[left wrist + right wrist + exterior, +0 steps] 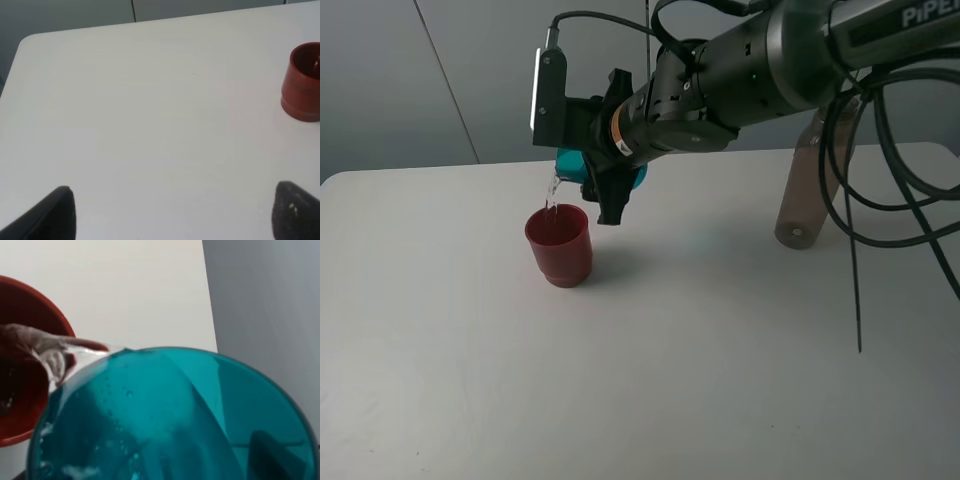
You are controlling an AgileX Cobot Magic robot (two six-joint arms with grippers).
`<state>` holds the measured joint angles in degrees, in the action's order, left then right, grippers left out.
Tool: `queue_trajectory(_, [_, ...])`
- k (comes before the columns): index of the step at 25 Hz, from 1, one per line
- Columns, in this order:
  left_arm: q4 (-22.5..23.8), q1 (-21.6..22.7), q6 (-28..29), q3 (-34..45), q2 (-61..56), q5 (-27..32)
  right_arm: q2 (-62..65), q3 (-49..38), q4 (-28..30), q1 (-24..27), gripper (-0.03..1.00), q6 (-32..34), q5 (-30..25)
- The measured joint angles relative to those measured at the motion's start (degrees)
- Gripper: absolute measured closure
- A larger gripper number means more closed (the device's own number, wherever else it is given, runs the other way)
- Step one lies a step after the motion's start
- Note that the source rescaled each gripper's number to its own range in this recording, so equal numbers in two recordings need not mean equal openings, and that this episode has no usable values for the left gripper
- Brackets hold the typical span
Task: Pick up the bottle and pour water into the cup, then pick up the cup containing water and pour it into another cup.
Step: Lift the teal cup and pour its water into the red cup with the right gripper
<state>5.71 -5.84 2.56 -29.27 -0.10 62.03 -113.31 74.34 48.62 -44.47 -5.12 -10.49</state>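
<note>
Water [552,190] streams from the tilted translucent teal cup [570,161], pinched by the right end effector [603,182], into the red cup [560,246].

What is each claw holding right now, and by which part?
The right claw holds the teal cup by its side wall, tipped and pouring into the red cup. The left claw is open, holding nothing.

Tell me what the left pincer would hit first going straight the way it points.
Probably the bare table: the open left pincer aims at it, with the red cup off that line, though depth is unclear.
</note>
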Motion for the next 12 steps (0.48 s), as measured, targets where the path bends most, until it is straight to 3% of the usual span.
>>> queue_trajectory(12, [0.00,0.00,0.00,0.00,0.00,0.00,-1.83,0.14,6.05,0.00,0.88,0.00,0.21])
